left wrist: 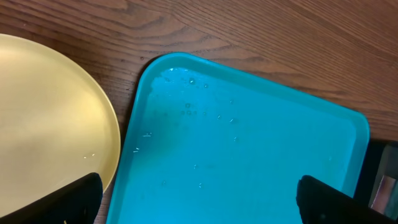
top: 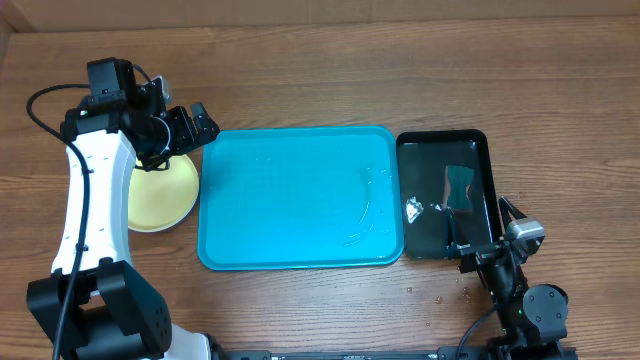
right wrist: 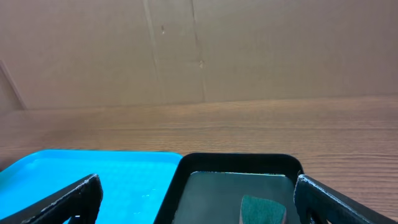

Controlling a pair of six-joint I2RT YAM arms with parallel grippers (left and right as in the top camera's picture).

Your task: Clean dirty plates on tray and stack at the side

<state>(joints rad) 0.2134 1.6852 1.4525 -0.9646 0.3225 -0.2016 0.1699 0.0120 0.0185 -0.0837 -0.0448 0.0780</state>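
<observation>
The turquoise tray [top: 300, 200] lies mid-table with nothing on it but wet streaks. It fills most of the left wrist view [left wrist: 249, 143]. A yellow-green plate [top: 165, 195] rests on the wood just left of the tray, partly under my left arm, and also shows in the left wrist view [left wrist: 50, 124]. My left gripper [top: 188, 128] hovers open above the plate's far edge and the tray's far left corner; nothing sits between its fingertips [left wrist: 199, 205]. My right gripper [top: 478, 255] stands open at the near end of the black tray, holding nothing [right wrist: 199, 202].
A smaller black tray [top: 445, 150] sits right of the turquoise one, its rim [right wrist: 236, 162] close ahead of my right gripper. It holds a green sponge [top: 460, 183], [right wrist: 264, 211] and a small glinting puddle of water. Small water drops dot the wood near the front.
</observation>
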